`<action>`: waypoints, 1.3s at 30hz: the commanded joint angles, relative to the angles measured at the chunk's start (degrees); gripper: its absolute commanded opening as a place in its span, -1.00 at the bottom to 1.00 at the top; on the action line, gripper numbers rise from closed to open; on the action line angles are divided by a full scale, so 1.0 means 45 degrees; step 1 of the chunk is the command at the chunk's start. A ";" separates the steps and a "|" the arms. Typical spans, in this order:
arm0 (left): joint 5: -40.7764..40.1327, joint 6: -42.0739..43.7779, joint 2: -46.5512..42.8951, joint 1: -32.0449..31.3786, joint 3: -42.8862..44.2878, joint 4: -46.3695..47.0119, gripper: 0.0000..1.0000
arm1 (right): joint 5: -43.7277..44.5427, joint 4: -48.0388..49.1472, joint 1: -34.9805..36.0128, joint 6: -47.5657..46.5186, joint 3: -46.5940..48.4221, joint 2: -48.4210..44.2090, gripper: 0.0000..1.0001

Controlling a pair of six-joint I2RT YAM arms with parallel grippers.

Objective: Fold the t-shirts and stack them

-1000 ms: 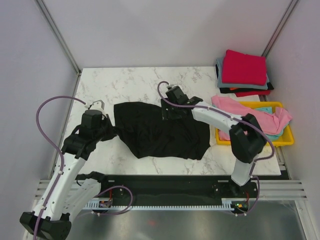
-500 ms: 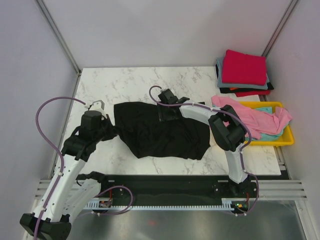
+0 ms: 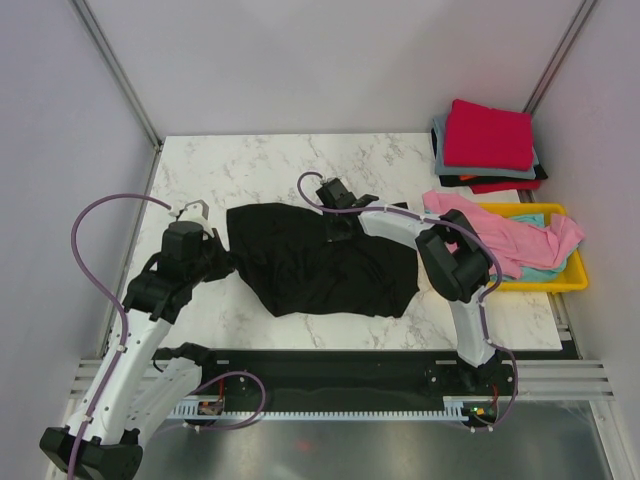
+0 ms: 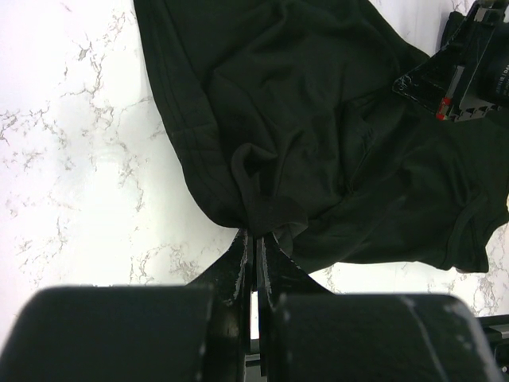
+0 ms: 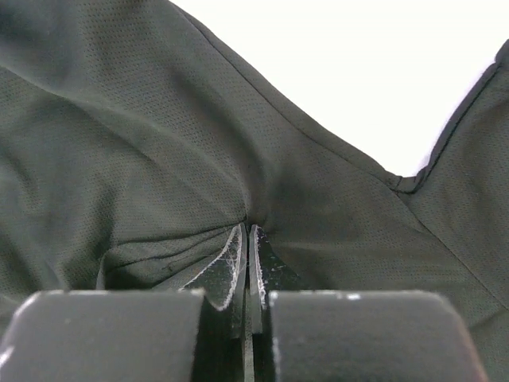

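A black t-shirt lies crumpled and partly spread on the marble table. My left gripper is at its left edge, shut on a bunched fold of the black t-shirt; the left wrist view shows the cloth pinched at the left gripper. My right gripper sits at the shirt's far edge near the middle. In the right wrist view the right gripper is shut, with the black t-shirt gathered into wrinkles between its tips.
Folded t-shirts are stacked at the back right, a red one on top. A yellow tray at the right edge holds a loose pink t-shirt over a teal one. Grey walls close in the table.
The right gripper moved a little left over the shirt's far edge and then closed on the fabric. The left gripper kept its hold and did not move.
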 commanded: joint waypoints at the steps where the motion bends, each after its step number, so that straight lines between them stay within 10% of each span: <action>1: 0.0247 0.0440 -0.0074 0.0081 -0.0004 0.0477 -0.96 | 0.0548 0.0093 0.0020 0.0043 -0.0047 -0.0807 -0.96; 9: 0.0091 0.0401 -0.0269 0.0081 -0.0004 0.0478 -0.96 | 0.1428 -0.0805 0.0215 -0.0075 -0.0749 -0.2546 -0.76; 16: 0.0071 0.0401 -0.0250 0.0081 -0.0024 0.0477 -0.96 | 0.1331 -0.0826 0.0489 0.0081 -0.1706 -0.3776 -0.99; 20: 0.0051 0.0401 -0.0328 0.0081 -0.0004 0.0458 -0.96 | 0.1098 -0.0806 0.0508 0.0199 -0.2097 -0.3583 -0.54; 34: 0.0032 0.0401 -0.0328 0.0062 -0.0004 0.0458 -0.96 | 0.0922 -0.0416 0.0586 0.0570 -0.2625 -0.2957 -0.25; 39: 0.0052 0.0401 -0.0270 0.0081 -0.0004 0.0477 -0.96 | 0.1097 -0.0435 0.0606 0.0667 -0.2801 -0.3249 -0.62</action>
